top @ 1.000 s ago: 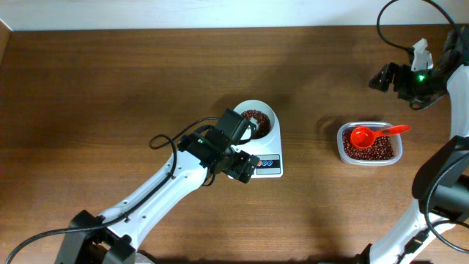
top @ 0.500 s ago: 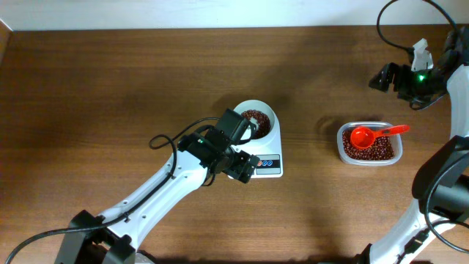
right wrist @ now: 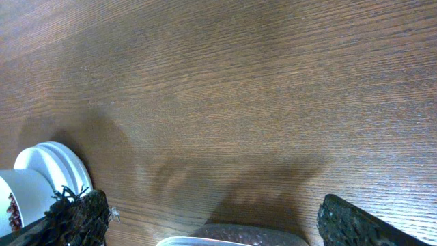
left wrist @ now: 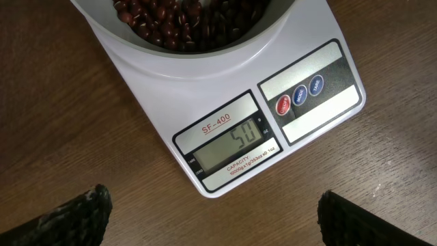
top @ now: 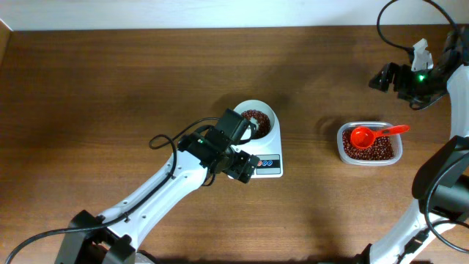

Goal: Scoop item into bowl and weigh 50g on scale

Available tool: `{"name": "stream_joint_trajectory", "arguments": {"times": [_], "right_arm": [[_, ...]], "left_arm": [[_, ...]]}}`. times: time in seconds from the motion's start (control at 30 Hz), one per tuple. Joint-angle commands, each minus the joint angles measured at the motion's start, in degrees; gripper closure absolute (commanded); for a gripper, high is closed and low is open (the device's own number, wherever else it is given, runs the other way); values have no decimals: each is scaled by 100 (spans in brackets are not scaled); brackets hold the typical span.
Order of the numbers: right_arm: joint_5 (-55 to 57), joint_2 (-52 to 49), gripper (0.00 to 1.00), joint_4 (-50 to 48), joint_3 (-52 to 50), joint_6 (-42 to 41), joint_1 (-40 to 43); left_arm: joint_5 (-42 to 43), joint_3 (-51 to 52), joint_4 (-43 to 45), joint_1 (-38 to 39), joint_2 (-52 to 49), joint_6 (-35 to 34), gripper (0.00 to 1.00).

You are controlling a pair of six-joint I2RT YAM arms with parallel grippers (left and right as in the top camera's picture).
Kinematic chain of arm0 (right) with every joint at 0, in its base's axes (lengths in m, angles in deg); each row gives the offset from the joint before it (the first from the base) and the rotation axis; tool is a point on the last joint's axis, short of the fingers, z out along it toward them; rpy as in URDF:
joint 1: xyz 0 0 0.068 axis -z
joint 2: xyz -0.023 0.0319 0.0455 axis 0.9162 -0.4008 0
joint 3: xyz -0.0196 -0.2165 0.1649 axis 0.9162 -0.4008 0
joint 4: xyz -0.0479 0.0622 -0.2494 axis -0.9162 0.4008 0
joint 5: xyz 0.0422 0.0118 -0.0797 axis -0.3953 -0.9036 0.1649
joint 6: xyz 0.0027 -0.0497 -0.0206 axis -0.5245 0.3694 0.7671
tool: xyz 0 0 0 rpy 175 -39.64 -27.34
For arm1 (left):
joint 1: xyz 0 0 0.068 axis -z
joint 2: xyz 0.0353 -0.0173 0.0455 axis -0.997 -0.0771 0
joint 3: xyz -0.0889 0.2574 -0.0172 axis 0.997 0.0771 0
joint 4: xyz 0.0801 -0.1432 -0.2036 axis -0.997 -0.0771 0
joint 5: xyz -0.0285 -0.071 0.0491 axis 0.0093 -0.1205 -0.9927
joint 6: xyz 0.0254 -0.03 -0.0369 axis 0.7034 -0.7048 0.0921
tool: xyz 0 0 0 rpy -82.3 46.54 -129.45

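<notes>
Dark red-brown beans lay in the round white bowl at twelve o'clock on the white rectangular digital scale, which read 50. The left gripper and right gripper hung spread, empty; touching nothing seemed wisest.

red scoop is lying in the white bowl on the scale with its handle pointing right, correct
No. The red scoop lies in the clear tub of beans, right of the scale, not in the white bowl; its handle does point right. The overhead view shows it.
</notes>
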State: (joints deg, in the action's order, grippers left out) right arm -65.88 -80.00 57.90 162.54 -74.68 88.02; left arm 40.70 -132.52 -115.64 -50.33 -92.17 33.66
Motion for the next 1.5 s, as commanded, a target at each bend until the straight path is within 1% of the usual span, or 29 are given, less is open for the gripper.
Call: {"name": "stream_joint_trajectory", "arguments": {"times": [0.0, 0.2, 0.3, 0.43, 0.47, 0.53, 0.63, 0.77, 0.83, 0.93, 1.07, 1.1, 1.17, 1.27, 1.3, 1.37, 1.47], "right_arm": [[-90, 94, 1, -15, -9, 17, -31], [-90, 94, 1, -15, -9, 17, -31], [247, 247, 1, -13, -9, 17, -120], [1329, 1207, 1, -7, -9, 42, -608], [1729, 1711, 1, 11, -9, 39, -817], [1888, 2330, 1, 11, -9, 39, -1049], [2057, 3530, 1, 11, -9, 37, -1429], [2055, 4437, 1, 229, -15, 37, -1462], [2050, 4876, 1, 214, -188, 37, -1462], [1943, 5617, 1, -520, -1117, 35, -1462], [1943, 6850, 1, -2780, -3547, 35, -1462], [1897, 7184, 1, -3624, -4369, 37, -1462], [1641, 7705, 1, -4933, -5685, 35, -1462], [1198, 8430, 1, -6555, -7348, 35, -1462], [1191, 8668, 1, -6907, -7740, 13, -1462], [1191, 9053, 1, -7283, -8260, 13, -1462], [1191, 9665, 1, -7429, -8830, 13, -1462]], "left_arm": [[0, 22, 11, 24, 83, -55, 1], [0, 22, 9, 24, 83, -55, 1], [0, 22, 9, 24, 83, -55, 1], [0, 22, 11, 24, 83, -55, 1], [0, 22, 11, 24, 83, -55, 1], [0, 22, 11, 24, 83, -55, 1], [0, 22, 9, 24, 83, -55, 1], [0, 22, 9, 24, 83, -55, 1], [0, 22, 11, 24, 83, -55, 1], [0, 22, 9, 24, 83, -55, 1], [0, 22, 11, 24, 83, -55, 1], [0, 22, 11, 24, 83, -55, 1], [0, 22, 11, 24, 83, -55, 1], [0, 22, 9, 24, 83, -55, 1], [0, 22, 11, 24, 83, -55, 1], [0, 22, 9, 24, 83, -55, 1], [0, 22, 11, 24, 83, -55, 1]]}}
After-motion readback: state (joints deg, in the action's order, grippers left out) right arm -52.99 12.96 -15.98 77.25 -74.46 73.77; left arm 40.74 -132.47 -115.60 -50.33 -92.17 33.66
